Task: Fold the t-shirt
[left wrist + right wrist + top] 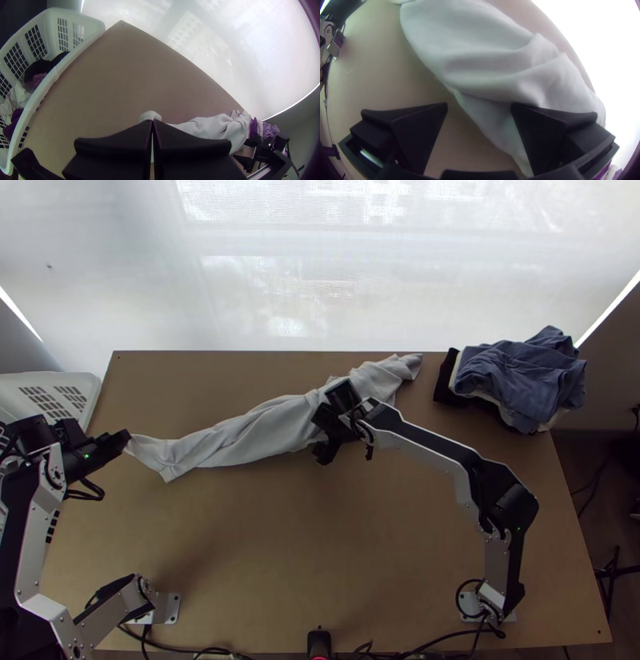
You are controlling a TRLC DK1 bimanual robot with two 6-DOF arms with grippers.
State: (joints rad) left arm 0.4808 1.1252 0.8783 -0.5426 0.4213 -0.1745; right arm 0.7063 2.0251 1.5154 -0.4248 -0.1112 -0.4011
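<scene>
Clearly, top view: t-shirt [248, 434], both ends.

Both arms [424, 450] have silver-grey links [34, 532] and black joints [512, 504], and just behind the left gripper [126, 438], whose fingers [113, 143] are wide, flat and black, there is a looped black cable [92, 496] and a small green light [86, 456].

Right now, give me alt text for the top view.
A pale grey cloth shirt, bunched lengthwise, lies across a wooden table, its left end in the left black gripper; the right black gripper is open at the shirt's near edge. At far right sits a blue-topped clothes pile.
</scene>
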